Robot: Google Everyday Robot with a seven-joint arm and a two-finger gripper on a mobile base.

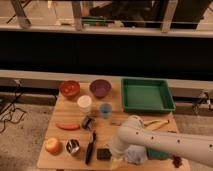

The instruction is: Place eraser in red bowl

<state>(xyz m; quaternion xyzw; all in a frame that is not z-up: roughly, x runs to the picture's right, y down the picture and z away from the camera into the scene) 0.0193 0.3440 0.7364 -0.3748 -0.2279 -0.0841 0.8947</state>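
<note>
Your claw [131,155] sits just beside the eraser [103,154] near the front edge of the counter [62,115], I cannot tell if wide or holding anything, so a bump could knock the eraser off.

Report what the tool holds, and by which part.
It cannot be told. The tool is low at the front of the table, right beside the eraser, which lies flat there.

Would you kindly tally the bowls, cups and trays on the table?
Bowls: 2 (red bowl, purple bowl)
Cups: 2 (white cup, blue cup)
Trays: 1 (green tray)
Total: 5
The gripper is beside the eraser.
</note>
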